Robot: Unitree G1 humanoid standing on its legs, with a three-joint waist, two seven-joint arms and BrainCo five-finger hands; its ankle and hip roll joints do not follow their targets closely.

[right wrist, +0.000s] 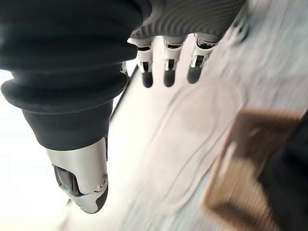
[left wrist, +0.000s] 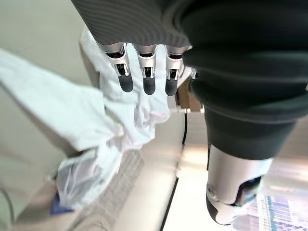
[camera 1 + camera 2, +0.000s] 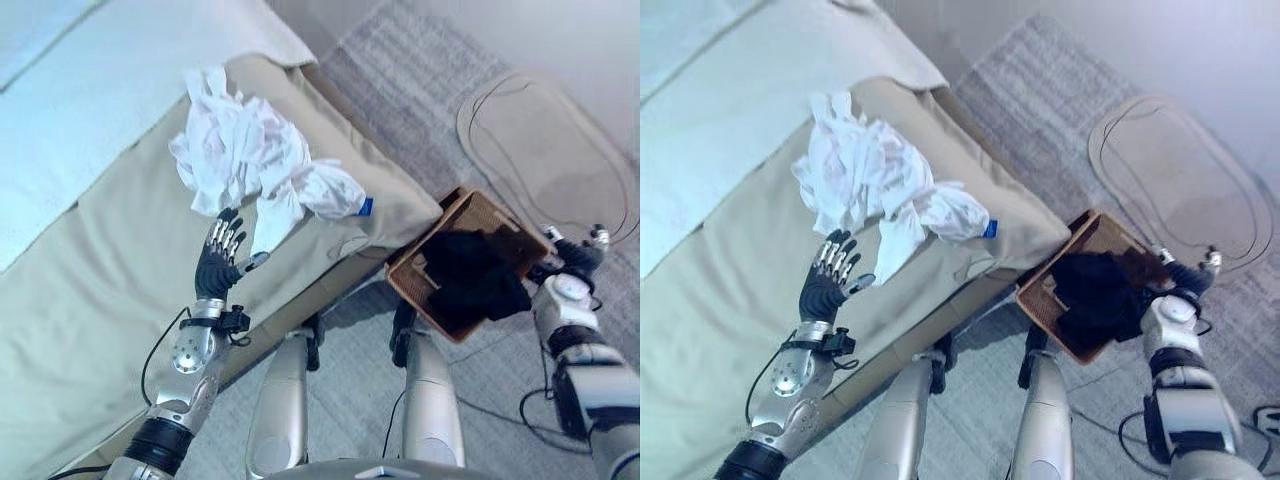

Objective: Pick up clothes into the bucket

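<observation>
The left hand (image 3: 216,262) holds its fingers (image 2: 147,77) straight and spread, tips just below a crumpled white garment (image 3: 250,160) without gripping it. The garment is a soft, wrinkled heap on the beige bed cover (image 3: 90,290), its long axis running diagonally toward the bed's corner, with a small blue tag at the low end. The right hand (image 1: 166,67), fingers extended and empty, hangs beside the rectangular woven brown basket (image 3: 470,215) on the grey rug (image 3: 420,100). Dark clothing (image 3: 475,280) fills the basket.
</observation>
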